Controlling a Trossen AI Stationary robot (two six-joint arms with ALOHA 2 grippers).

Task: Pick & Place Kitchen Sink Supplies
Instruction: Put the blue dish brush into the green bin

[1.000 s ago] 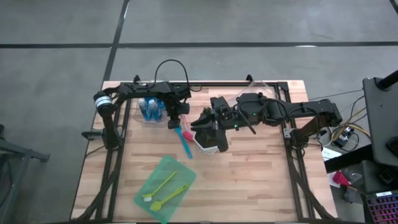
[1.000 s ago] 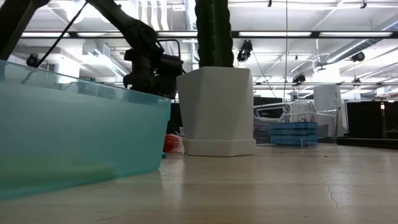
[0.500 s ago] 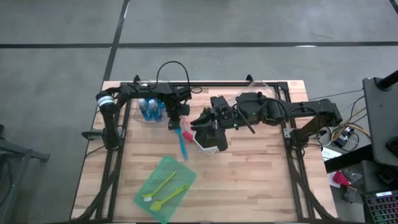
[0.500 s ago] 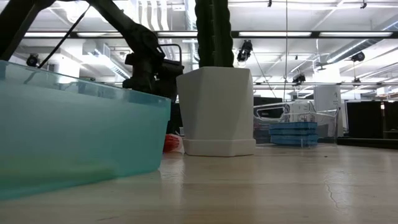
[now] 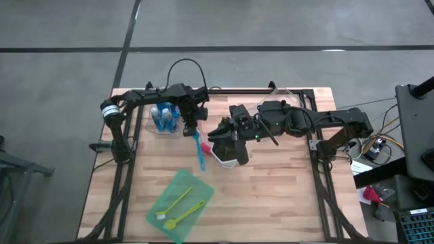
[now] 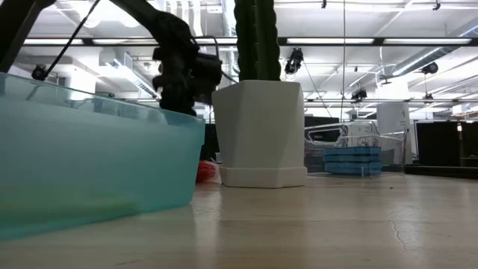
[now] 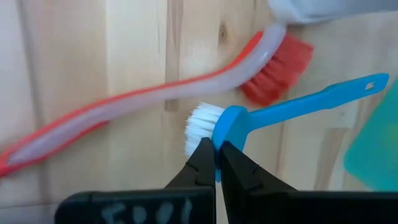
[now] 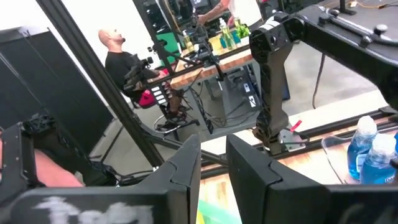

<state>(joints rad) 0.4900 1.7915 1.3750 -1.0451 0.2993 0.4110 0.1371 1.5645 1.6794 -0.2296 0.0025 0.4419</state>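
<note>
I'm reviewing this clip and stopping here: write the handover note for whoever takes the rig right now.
Left gripper: shut on the blue brush near its bristle end, over the table's middle.
Right gripper: hangs by the white pot; nothing seen between its fingers.
Red brush lies on the wood beside the blue one.
Two lime brushes lie in the green bin.
Blue bottles stand in a clear holder at the back left.
Left: place the blue brush, then the red one.

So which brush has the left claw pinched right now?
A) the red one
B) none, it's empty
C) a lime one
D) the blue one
D: in the left wrist view the left gripper is shut on the blue brush near its white bristles, while the red brush lies on the table beneath it.
</note>
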